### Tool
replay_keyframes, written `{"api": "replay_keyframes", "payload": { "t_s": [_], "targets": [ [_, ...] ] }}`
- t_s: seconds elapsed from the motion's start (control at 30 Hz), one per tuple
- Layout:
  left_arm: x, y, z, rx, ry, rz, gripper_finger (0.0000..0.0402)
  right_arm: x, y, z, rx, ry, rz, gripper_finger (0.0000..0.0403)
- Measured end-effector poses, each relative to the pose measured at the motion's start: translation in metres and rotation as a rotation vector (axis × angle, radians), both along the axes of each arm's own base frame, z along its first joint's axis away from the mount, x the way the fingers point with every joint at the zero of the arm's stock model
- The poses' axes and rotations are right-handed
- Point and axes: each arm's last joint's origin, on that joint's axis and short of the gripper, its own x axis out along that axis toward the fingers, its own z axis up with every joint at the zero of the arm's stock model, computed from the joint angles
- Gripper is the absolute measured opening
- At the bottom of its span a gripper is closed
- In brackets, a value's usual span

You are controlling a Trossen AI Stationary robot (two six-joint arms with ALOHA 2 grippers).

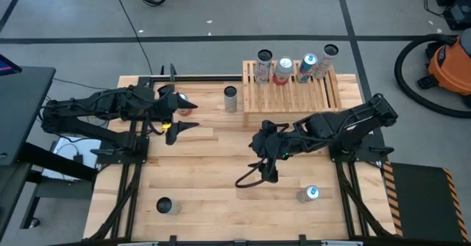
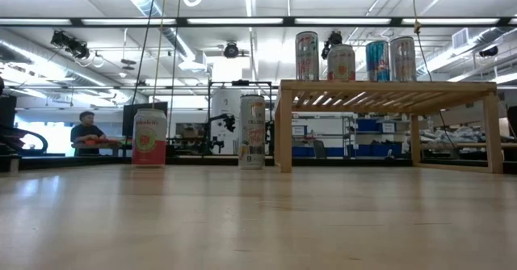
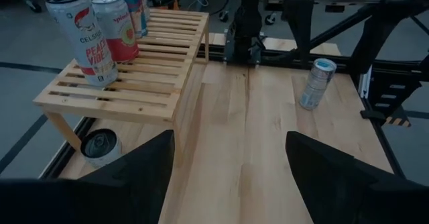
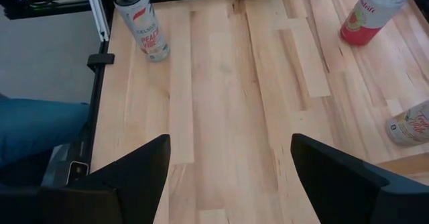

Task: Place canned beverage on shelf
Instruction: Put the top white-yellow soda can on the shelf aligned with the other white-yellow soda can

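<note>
Right now both my tools are empty. My left tool (image 1: 179, 116) hovers over the counter's (image 1: 206, 194) left side, fingers apart. My right tool (image 1: 266, 157) hangs mid-counter, fingers spread wide. Four cans stand along the back of the shelf (image 1: 294, 93). Others wait on the counter: one (image 1: 231, 99) just left of the shelf, one (image 1: 310, 194) near the front right, one (image 1: 164, 205) front left. I judge I'm between placements; next I must pick a can and close squarely on it.

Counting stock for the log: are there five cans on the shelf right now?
No. The high view shows four cans along the back of the shelf.
</note>
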Motion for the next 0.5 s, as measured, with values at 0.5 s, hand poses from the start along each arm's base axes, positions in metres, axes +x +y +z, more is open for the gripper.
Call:
{"api": "replay_keyframes", "payload": {
  "t_s": [0.5],
  "targets": [
    [0.0000,-0.0001,0.0001,0.008,0.001,-0.004,0.0286,0.0003,-0.0025,0.0005,-0.058,-0.018,-0.047,0.0318]
  ]
}}
